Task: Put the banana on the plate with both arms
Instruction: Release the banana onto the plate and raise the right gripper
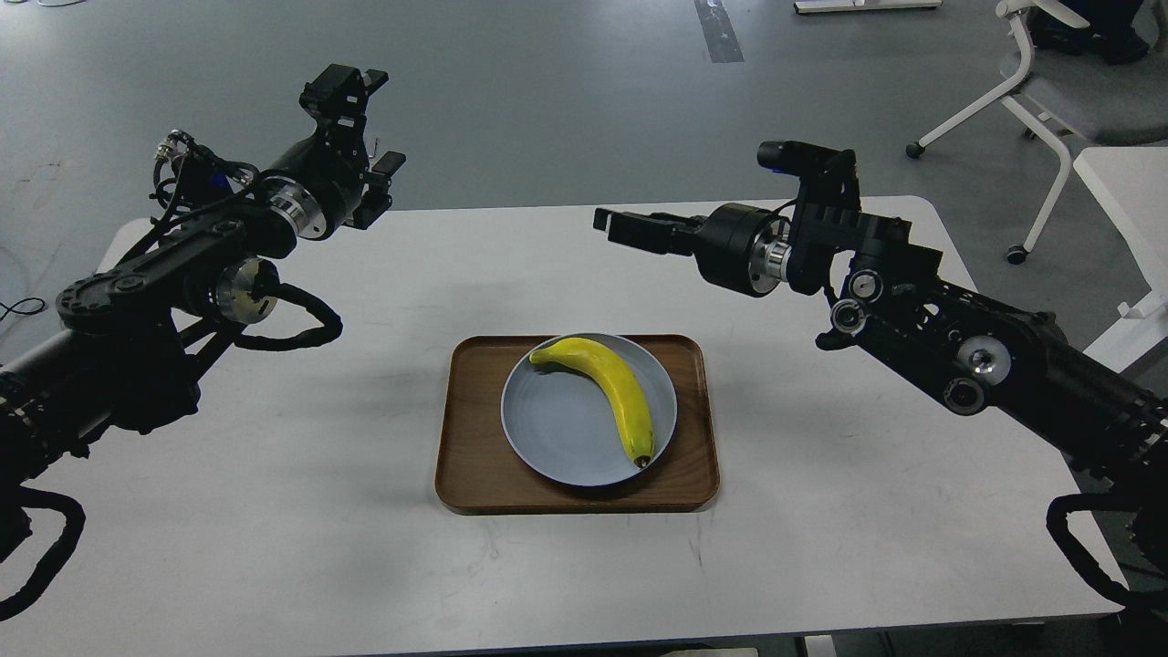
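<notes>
The yellow banana [619, 390] lies curved on the pale blue-grey plate [557, 438], stem at the back left, dark tip at the plate's front right rim. My right gripper [619, 224] hovers high above the table behind the plate, pointing left, empty, with its fingers wide open. My left gripper [370, 128] is raised over the table's far left edge, open and empty, well away from the plate.
The plate sits in a brown wooden tray [474, 456] at the middle of the white table [274, 511]. A white office chair [1049, 91] and another white table edge [1127, 201] stand at the far right.
</notes>
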`<state>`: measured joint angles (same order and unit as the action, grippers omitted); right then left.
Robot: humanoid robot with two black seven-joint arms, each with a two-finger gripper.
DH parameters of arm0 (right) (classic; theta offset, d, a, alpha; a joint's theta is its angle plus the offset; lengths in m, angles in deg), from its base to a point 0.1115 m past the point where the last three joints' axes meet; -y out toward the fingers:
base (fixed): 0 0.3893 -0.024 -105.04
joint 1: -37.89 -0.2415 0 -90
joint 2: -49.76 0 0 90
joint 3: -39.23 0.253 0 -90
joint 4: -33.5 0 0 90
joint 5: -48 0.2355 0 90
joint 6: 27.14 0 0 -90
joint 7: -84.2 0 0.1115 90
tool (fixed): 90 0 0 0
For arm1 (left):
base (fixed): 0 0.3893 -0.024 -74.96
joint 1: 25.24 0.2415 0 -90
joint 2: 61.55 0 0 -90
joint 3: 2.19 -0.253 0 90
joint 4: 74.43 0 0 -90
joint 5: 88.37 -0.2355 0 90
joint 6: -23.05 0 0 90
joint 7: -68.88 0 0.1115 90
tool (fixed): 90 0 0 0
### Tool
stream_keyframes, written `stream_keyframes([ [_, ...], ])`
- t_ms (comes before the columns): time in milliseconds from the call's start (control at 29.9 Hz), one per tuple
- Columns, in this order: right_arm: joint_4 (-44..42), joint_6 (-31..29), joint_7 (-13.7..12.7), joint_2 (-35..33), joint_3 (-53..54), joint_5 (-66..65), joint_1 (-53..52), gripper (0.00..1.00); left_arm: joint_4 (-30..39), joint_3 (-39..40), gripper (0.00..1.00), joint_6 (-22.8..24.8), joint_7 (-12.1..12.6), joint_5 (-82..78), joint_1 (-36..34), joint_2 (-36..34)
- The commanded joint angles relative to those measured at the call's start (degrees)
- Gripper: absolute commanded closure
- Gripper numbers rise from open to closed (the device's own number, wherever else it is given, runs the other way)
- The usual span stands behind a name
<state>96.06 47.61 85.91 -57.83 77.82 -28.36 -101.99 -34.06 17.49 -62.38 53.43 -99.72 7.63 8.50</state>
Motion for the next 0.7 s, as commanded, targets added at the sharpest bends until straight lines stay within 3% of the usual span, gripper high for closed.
stream_keyframes([
  [0, -1.12, 4.59, 0.04, -3.06, 3.33, 26.34, 0.4, 0.0, 0.06, 2.72, 0.02, 0.17, -0.02, 2.11, 0.61, 0.78],
  [134, -1.03, 4.78, -0.05, -5.45, 9.27, 45.29, 2.85, 0.0, 0.15, 4.93, 0.02, 3.32, 0.16, 7.11, 2.45, 0.35],
  [167, -1.21, 4.7, -0.22, -5.27, 11.31, 46.2, 3.82, 0.0, 0.15, 5.02, 0.02, 4.38, 0.16, 7.65, 2.55, 0.26],
  [234, -2.08, 4.26, -3.02, -4.31, 18.85, 47.18, 7.77, 0.0, 0.15, 5.02, 0.02, 8.41, 0.24, 8.18, 2.72, -0.7],
  [334, -4.28, 4.26, -5.66, -0.9, 23.0, 47.09, 9.28, 0.0, 0.58, 5.28, 0.02, 10.27, 0.24, 8.36, 3.51, -2.2],
  [669, -4.38, 4.26, -5.32, 1.06, 24.86, 45.95, 12.8, 0.0, 10.42, 9.24, 0.02, 10.63, -0.28, 10.29, 12.48, -5.89],
])
